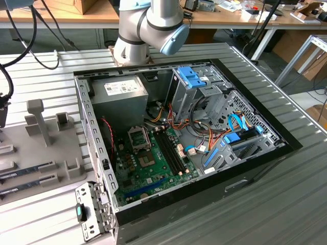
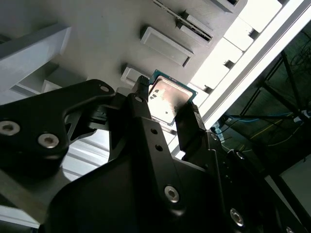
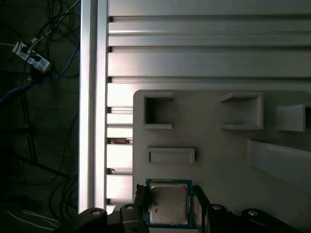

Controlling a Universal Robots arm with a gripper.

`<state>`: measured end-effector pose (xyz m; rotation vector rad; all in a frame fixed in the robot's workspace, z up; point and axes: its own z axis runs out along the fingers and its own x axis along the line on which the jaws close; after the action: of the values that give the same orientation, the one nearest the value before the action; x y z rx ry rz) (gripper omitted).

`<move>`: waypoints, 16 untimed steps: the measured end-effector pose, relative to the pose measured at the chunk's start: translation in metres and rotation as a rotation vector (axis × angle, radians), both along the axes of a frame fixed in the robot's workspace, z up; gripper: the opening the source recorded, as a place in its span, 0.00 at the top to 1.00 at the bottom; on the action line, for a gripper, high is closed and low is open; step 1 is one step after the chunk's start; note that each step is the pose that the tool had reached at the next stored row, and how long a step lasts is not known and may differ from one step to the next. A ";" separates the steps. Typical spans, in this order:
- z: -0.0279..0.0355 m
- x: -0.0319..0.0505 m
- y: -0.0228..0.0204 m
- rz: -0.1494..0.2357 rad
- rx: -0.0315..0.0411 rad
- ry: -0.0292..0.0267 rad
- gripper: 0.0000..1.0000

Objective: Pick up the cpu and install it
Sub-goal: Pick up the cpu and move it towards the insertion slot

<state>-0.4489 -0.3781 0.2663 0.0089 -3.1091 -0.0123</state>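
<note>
In the exterior view we are looking at an open computer case point(image 1: 91, 122) sitting on a slatted metal counter point(image 1: 265, 204), with the arm point(image 1: 148, 25) rising behind it. The case is holding a green motherboard point(image 1: 153, 166), a grey power supply point(image 1: 118, 94), a blue-topped drive cage point(image 1: 191, 76) and a tangle of coloured cables point(image 1: 204, 138). On the motherboard, the square socket point(image 1: 139, 137) is lying next to the long memory slots point(image 1: 171, 150). At the exterior view's left, a grey fixture tray point(image 1: 51, 153) is carrying two long narrow sticks point(image 1: 28, 171) in its grooves. In the second wrist view we are seeing the hand point(image 2: 165, 110) over that tray point(image 2: 97, 29), its black fingers point(image 2: 138, 104) pressing on opposite edges of the cpu point(image 2: 167, 97), so it is clamped on the chip. The silver top with its green rim is facing the camera. In the first wrist view the hand point(image 3: 168, 201) is gripping the cpu point(image 3: 167, 208) the same way, near the tray's point(image 3: 218, 165) edge and just beside a small raised rectangle point(image 3: 171, 155), with two box-shaped pockets point(image 3: 158, 111) farther along. The chip is lifted off the tray.
</note>
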 end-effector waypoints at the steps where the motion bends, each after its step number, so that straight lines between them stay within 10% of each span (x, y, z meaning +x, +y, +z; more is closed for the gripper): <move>1: 0.0007 0.0000 0.0000 0.000 -0.0002 0.0000 0.53; 16: 0.0119 0.0000 0.0001 0.000 -0.0019 0.0000 0.53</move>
<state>-0.4490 -0.3780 0.2782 0.0089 -3.1091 -0.0093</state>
